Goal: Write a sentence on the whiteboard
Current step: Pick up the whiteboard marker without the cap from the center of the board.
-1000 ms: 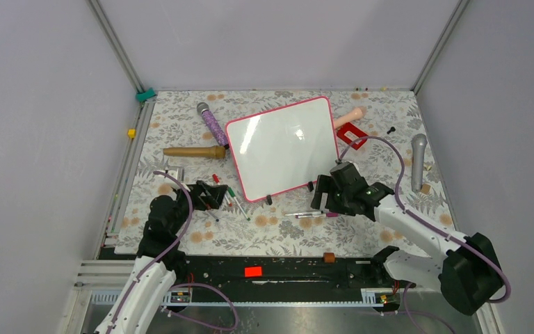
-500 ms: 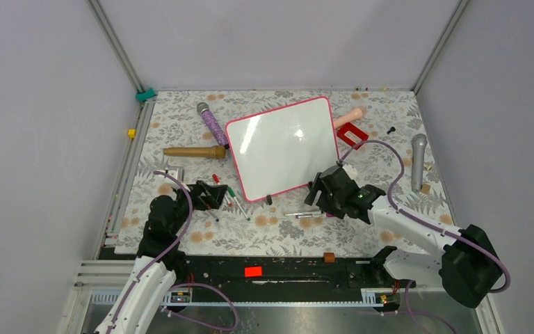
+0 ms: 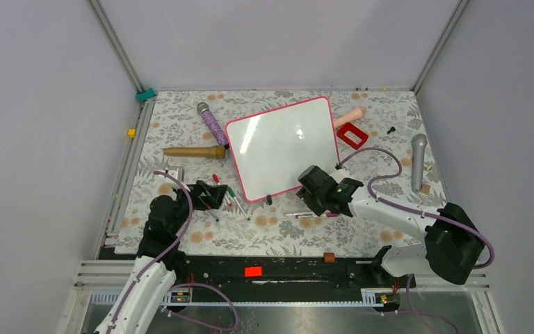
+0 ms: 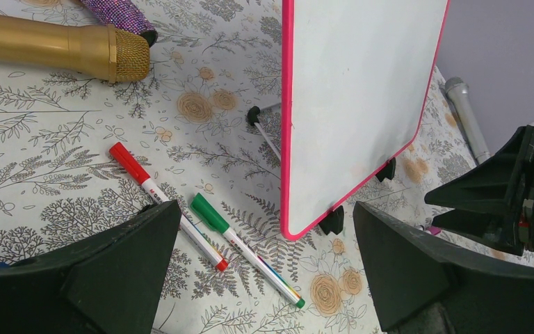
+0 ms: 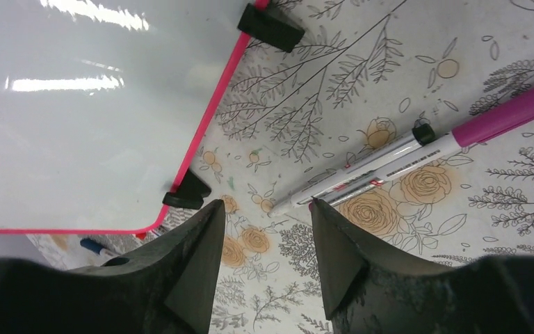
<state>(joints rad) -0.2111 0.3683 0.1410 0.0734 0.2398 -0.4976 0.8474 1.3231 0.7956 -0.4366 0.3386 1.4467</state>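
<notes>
Right gripper (image 5: 265, 205) hovers by the magenta-capped white marker (image 5: 459, 132), jaws part-open, empty!
Glossy pink-framed whiteboard (image 3: 281, 146) lies blank mid-table; straddle the barrel squarely, as the tips seem short of it; left gripper (image 4: 265, 209) gapes wide.

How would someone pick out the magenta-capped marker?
Start at the whiteboard, the biggest thing in view. Just before its near edge, two markers lie side by side. The magenta-capped marker is the one; its neighbour has a black end.
</notes>
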